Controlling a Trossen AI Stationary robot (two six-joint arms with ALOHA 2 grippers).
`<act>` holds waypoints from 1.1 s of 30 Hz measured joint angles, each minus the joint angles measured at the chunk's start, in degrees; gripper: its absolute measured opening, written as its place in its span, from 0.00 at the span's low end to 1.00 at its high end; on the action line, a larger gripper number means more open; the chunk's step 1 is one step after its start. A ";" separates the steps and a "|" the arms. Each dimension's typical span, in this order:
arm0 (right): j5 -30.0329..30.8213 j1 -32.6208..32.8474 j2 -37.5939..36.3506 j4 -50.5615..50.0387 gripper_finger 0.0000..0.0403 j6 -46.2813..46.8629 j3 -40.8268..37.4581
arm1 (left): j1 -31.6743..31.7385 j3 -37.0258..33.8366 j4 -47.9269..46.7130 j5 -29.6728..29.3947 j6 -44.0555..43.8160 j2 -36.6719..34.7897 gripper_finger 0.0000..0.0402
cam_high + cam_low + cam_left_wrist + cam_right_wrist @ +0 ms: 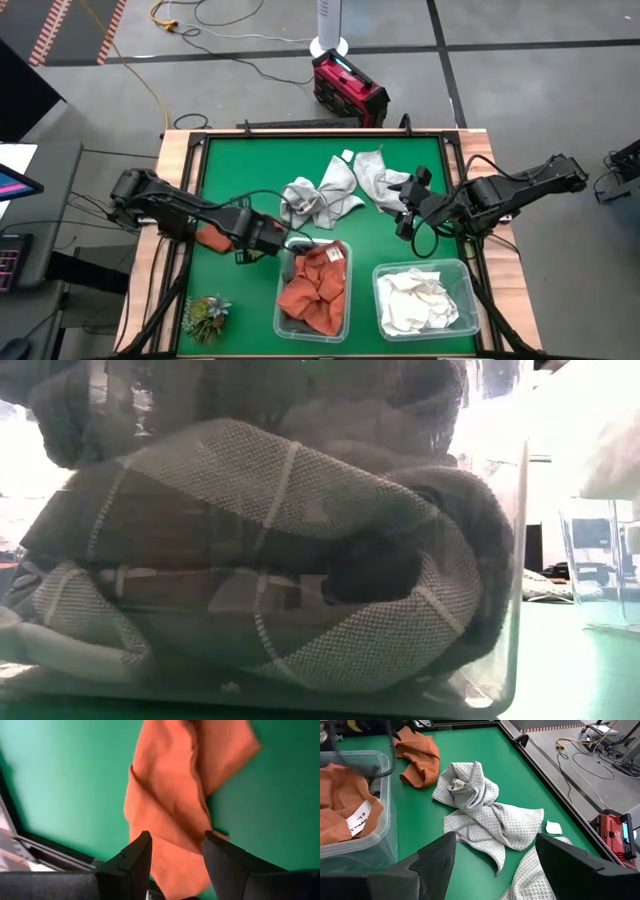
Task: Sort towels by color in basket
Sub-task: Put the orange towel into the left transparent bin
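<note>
A green table [240, 170] with a wooden rim fills the middle of the high view. On its green surface at about seven o'clock sits a small green plant tuft [206, 316], well apart from everything else. Beyond the table at twelve o'clock, on the grey floor, stands a red and black case [348, 87], and just past it a white fan-like stand [329, 28]. A yellow cable [150, 85] trails over the floor at eleven o'clock. At nine o'clock, beside the table, a dark desk carries part of a lit screen [14, 182] and a keyboard [8, 265].
</note>
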 joint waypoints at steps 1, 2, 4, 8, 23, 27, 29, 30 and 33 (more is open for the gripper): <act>0.00 0.00 0.00 0.01 0.76 0.00 0.00 | 0.47 -1.97 2.26 0.13 -0.34 -1.61 0.41; 0.00 0.00 0.00 0.02 0.76 0.01 0.00 | 0.94 -3.63 4.11 0.16 -0.74 -3.07 0.41; 0.00 0.00 0.00 0.04 0.76 0.06 0.00 | 2.26 -6.59 6.78 0.25 -1.87 -6.00 0.42; 0.00 0.00 0.00 0.04 0.76 0.11 0.00 | 4.49 -11.75 9.42 0.20 -4.66 -11.38 0.47; 0.00 -0.02 0.00 0.07 0.76 0.09 0.00 | 5.53 -23.35 25.17 2.66 0.05 -9.02 0.66; 0.00 -0.02 0.00 0.11 0.76 0.07 0.00 | 6.16 -23.39 27.09 1.91 2.61 -4.25 0.66; 0.00 -0.02 0.00 0.11 0.76 0.04 0.00 | 6.35 -23.25 28.97 1.84 4.13 -2.51 0.65; 0.00 -0.02 0.00 0.11 0.76 0.03 0.00 | 6.33 -23.23 29.48 1.78 4.84 -1.91 0.63; 0.00 -0.02 0.00 0.07 0.76 -0.01 0.00 | 6.34 -22.56 30.69 1.17 7.64 -0.49 0.50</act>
